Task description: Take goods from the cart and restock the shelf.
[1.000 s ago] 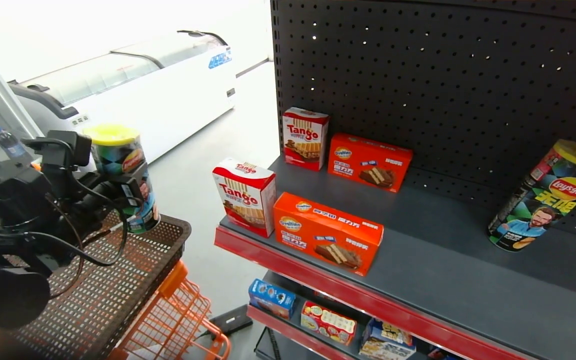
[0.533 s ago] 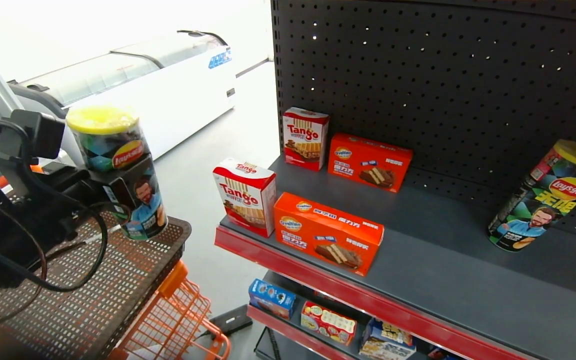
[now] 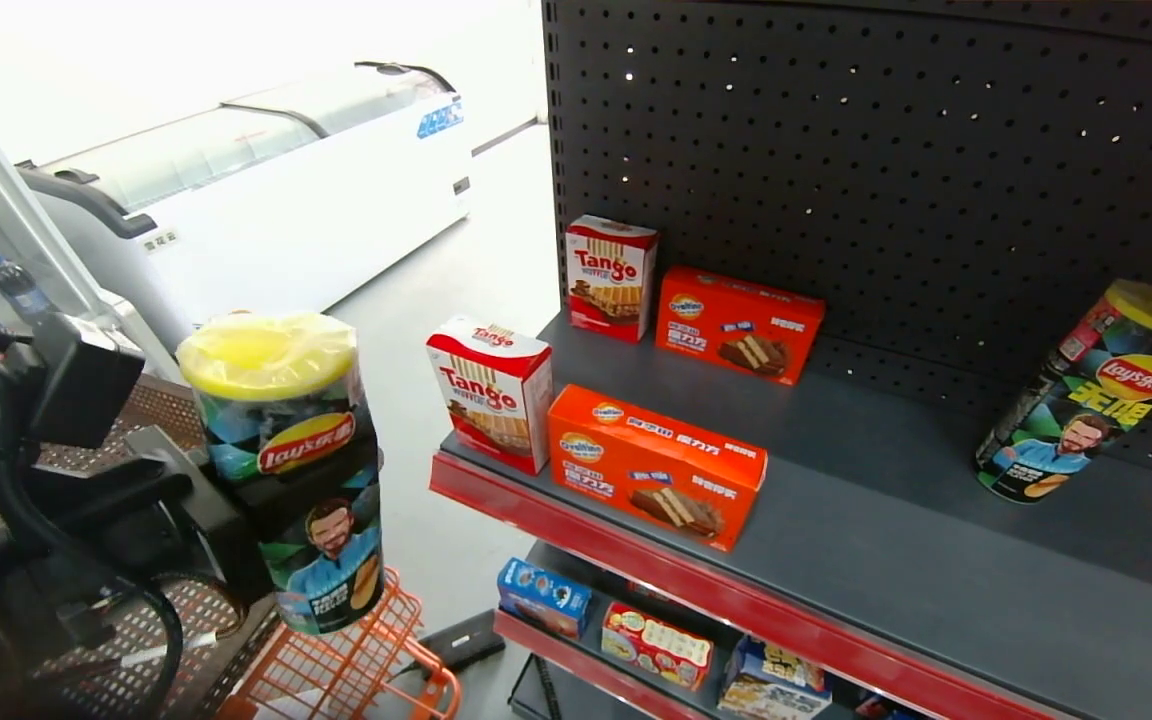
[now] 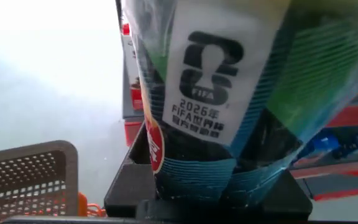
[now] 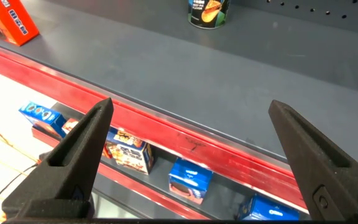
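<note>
left gripper (image 3: 276, 505): clamped mid-body on chip can (image 3: 276, 400), long axis upright, above cart (image 3: 356, 660) edge | right gripper (image 5: 197, 155): jaws apart (nothing held), over shelf (image 5: 166, 68) front lip | target: bare shelf deck to can's right and farther off, between orange box (image 3: 656, 465) and standing can (image 3: 1096, 395)

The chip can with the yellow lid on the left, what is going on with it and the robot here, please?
The robot is restocking. Its left gripper is shut on a chip can, held upright above the orange cart, left of the shelf and not yet on it. The right gripper hangs open before the shelf's red edge, holding nothing. On the shelf stand wafer boxes and orange boxes, and a second chip can stands upright in front of the pegboard.
</note>
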You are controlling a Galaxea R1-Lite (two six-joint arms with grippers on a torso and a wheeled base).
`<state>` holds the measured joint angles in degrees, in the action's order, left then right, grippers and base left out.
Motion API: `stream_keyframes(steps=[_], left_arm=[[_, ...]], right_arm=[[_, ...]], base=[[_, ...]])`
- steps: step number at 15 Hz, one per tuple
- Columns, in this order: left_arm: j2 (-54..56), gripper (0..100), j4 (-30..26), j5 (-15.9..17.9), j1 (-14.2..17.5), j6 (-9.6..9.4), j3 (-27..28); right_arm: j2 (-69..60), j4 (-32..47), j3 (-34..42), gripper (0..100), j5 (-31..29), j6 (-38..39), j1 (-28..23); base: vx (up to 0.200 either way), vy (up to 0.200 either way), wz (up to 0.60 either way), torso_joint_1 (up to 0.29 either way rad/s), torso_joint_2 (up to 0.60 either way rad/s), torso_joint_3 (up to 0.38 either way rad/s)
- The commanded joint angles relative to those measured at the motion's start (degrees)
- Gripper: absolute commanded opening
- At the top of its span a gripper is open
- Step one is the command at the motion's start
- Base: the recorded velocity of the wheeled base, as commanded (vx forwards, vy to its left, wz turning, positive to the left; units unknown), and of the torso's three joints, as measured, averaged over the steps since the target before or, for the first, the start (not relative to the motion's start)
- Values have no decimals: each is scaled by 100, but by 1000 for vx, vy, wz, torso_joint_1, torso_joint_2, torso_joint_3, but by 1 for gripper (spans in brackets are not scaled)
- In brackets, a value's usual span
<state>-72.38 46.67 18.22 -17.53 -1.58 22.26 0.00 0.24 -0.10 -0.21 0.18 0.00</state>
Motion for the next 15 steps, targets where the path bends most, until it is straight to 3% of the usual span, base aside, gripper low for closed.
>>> stream_keyframes(steps=[1,5,8,10,15], left_arm=[[145,0,18,102,-251,-9,-161],[83,0,27,647,-392,-17,-46],[48,0,27,779,-567,9,-38],[-145,0,44,1166,-638,9,261],[-400,0,203,1254,-849,9,490]], right_arm=[[0,2,1,100,3,-1,0],[0,-7,1,100,-6,-1,0],[0,2,1,100,12,-9,0],[0,2,1,100,12,-1,9],[0,2,1,100,21,-9,0]], base=[[0,0,0,0,0,0],[0,0,0,0,0,0],[0,0,0,0,0,0],[0,0,0,0,0,0],[0,0,0,0,0,0]])
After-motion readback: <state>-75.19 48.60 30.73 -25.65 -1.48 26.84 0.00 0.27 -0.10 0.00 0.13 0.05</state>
